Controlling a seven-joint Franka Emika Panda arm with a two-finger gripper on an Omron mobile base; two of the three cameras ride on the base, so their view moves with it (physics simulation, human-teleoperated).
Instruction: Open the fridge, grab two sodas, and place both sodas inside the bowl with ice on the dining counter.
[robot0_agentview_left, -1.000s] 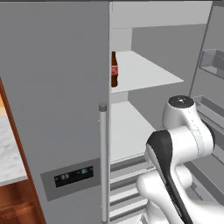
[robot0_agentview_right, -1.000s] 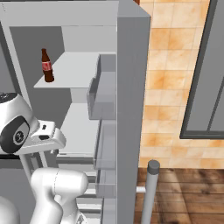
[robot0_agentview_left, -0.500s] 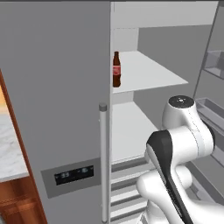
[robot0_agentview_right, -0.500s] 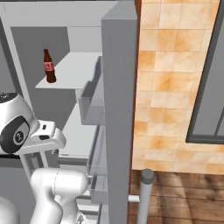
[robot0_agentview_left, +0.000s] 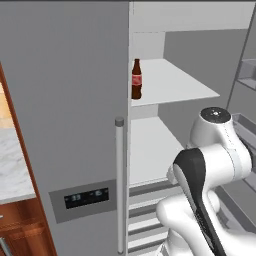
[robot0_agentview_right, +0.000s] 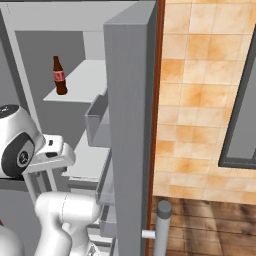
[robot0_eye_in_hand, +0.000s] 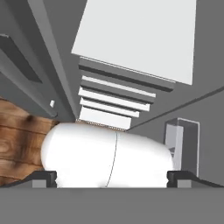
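In your left base view, the tall matte grey fridge (robot0_agentview_left: 70, 100) has its right side open. Its closed left door carries one long round bar handle (robot0_agentview_left: 119, 185) and one dark rectangular dispenser panel (robot0_agentview_left: 86, 198). Inside you see two flat pale grey shelves; on the upper shelf (robot0_agentview_left: 170, 85), at its front left corner, one small dark brown glass soda bottle (robot0_agentview_left: 136, 79) with a red label and narrow neck stands upright. Below the lower shelf lie several ribbed slats. The smooth white arm (robot0_agentview_left: 210, 170) with a dark joint band rises at lower right. At far left, a strip of white-grey marble counter (robot0_agentview_left: 12, 170) sits on reddish wood.

In your right base view, the same single bottle (robot0_agentview_right: 59, 75) stands upright near the front edge of the upper shelf (robot0_agentview_right: 80, 82). The open grey door (robot0_agentview_right: 131, 125) shows edge-on, with boxy door bins on its inner face. Beyond it you have glossy orange-tan wall tiles (robot0_agentview_right: 195, 100) and brown wooden flooring (robot0_agentview_right: 210, 225).

In your hand view, the gripper (robot0_eye_in_hand: 112, 177) stands with its two small dark tips far apart, wide open, with nothing between them. You look past them at the pale shelf, stepped slats and a patch of plank floor.
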